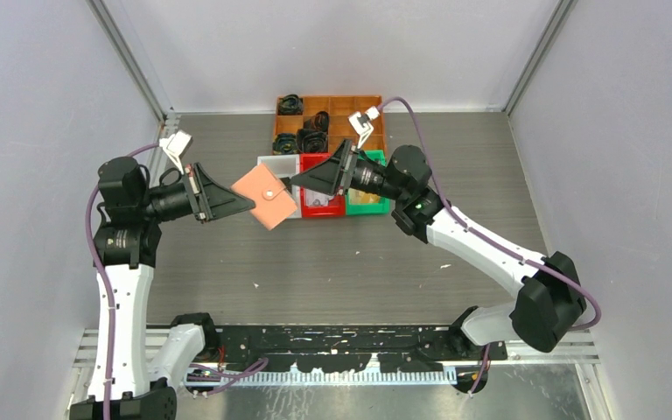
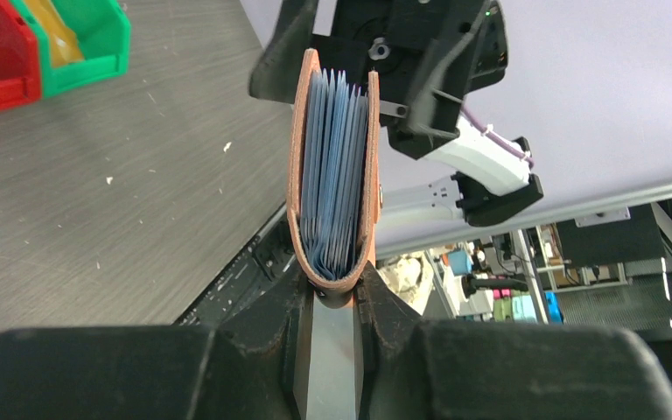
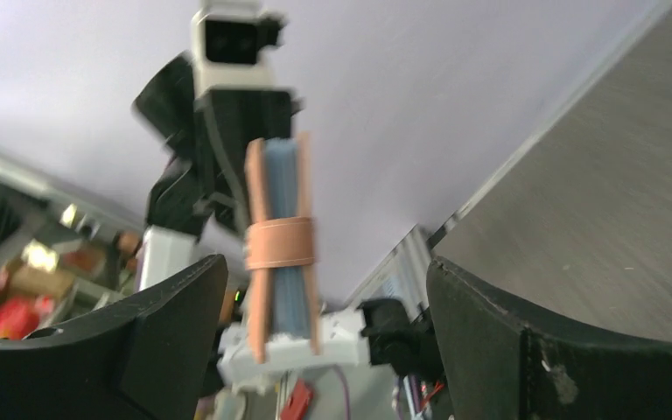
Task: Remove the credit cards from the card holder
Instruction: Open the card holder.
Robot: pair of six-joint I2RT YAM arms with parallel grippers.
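The card holder (image 1: 267,197) is a tan-pink wallet held in the air above the table's middle. My left gripper (image 1: 249,203) is shut on its folded spine. In the left wrist view the card holder (image 2: 296,157) stands edge-on above my left gripper (image 2: 334,293), showing grey-blue pocket leaves (image 2: 337,166). No credit cards can be made out among the leaves. My right gripper (image 1: 296,181) is open at the holder's far side. In the right wrist view the card holder (image 3: 280,184), with its strap (image 3: 280,243) wrapped round it, sits ahead of my right gripper (image 3: 325,264), between the spread fingers and touching neither.
Behind the holder stand a white bin (image 1: 278,166), a red bin (image 1: 319,206) and a green bin (image 1: 369,203). An orange tray (image 1: 332,109) at the back holds black coiled bundles (image 1: 313,140). The arms nearly meet over the table's centre.
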